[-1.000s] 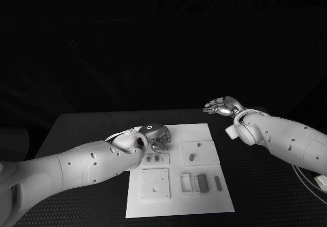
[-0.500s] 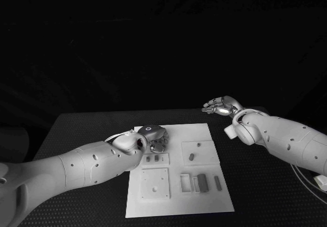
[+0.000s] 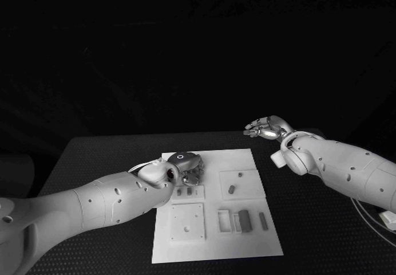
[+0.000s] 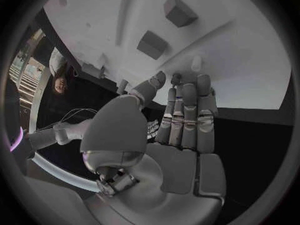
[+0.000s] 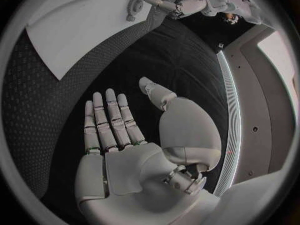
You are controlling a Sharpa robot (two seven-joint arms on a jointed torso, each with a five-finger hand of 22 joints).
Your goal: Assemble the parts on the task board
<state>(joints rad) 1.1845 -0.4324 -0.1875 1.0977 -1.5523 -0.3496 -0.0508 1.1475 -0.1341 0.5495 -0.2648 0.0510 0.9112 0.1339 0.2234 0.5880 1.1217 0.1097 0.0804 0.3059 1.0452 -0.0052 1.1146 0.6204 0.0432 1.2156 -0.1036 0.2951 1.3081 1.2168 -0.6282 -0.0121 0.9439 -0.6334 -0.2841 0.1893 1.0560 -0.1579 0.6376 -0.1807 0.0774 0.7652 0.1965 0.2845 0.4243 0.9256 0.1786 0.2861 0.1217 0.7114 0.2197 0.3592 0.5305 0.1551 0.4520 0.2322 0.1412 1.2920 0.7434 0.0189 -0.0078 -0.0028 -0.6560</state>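
The white task board (image 3: 248,240) lies in the middle of the black table. Small grey parts lie on it: three short ones (image 3: 186,192) near its left edge, two in the far right panel, and long ones (image 3: 245,217) in slots nearer me. My left hand (image 3: 186,165) is down at the board's far left corner with its fingers pointing down at it. In the left wrist view its fingers (image 4: 187,110) lie straight and close together at the board, with three small parts (image 4: 152,44) beyond them and nothing in its grasp. My right hand (image 3: 265,129) is raised off the board's far right corner, open and empty.
Black table (image 3: 99,154) surrounds the board on all sides. In the right wrist view the right hand (image 5: 119,125) hangs over bare black table, the board (image 5: 81,20) lies off to one side, and the left hand (image 5: 181,0) is at its far corner.
My left hand has shifted slightly toward the board's far left corner, with its fingers tucked a little further under. The right hand has stayed in place.
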